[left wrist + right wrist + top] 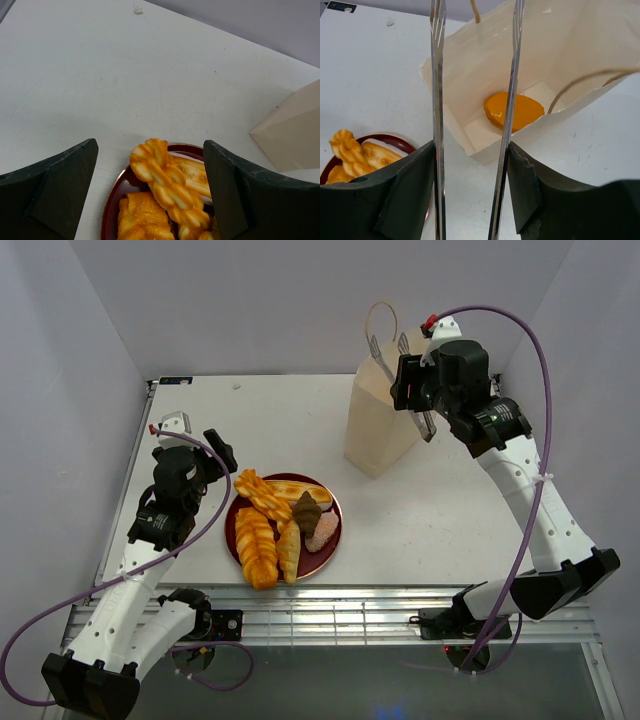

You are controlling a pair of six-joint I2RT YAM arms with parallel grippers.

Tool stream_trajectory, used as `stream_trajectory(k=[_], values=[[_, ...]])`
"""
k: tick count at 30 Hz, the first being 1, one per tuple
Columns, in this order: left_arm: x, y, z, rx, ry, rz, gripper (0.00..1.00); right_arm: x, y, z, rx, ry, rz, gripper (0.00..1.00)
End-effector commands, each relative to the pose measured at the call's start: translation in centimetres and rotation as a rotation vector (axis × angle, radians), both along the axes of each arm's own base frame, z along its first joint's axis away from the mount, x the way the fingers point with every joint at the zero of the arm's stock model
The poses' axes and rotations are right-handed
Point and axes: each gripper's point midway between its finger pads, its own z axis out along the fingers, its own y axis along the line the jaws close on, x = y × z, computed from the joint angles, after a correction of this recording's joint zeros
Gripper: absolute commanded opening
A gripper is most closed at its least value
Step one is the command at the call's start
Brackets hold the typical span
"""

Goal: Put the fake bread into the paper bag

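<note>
Fake bread (pixel 272 530) lies mostly on the dark red plate (pixel 336 530) near the table's (pixel 250 420) front centre: braided golden loaves, a pale roll, dark brown and pinkish pieces. One round orange bun (pixel 516 111) rests on the floor of the paper bag (pixel 378 425), which stands upright and open, well apart from the plate toward the far right. Right gripper (pixel 410 382) hangs over the bag's mouth, clamped on the metal tongs (pixel 437 100), whose arms stand parted. The tongs' tips appear empty, though the wrist view cuts them off. Left gripper (pixel 150 145) is spread wide, holding nothing, at the plate's left edge.
</note>
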Motion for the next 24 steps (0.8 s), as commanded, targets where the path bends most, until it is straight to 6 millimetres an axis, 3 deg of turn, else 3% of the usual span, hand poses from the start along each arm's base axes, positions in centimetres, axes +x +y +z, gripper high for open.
stream_trajectory(k=[1,5,12,19,24], values=[[0.0,-0.1,0.4,0.006,-0.017,-0.008,0.96,-1.5,1.0,4.7,0.057,-0.128,0.102,0.62],[0.1,0.0,0.3,0.01,-0.015,-0.002,0.96,-3.9,2.8,5.6,0.086,-0.175,0.243,0.62],[0.0,0.5,0.1,0.02,-0.011,0.027,0.96,-7.4,7.3,3.0,-0.049,-0.164,0.394,0.63],[0.2,0.8,0.0,0.032,-0.005,0.043,0.96,-11.0,11.1,-1.4,-0.09,-0.106,0.524,0.64],[0.2,1.0,-0.1,0.036,-0.002,0.049,0.96,-13.2,11.5,-6.0,-0.108,-0.004,0.527,0.66]])
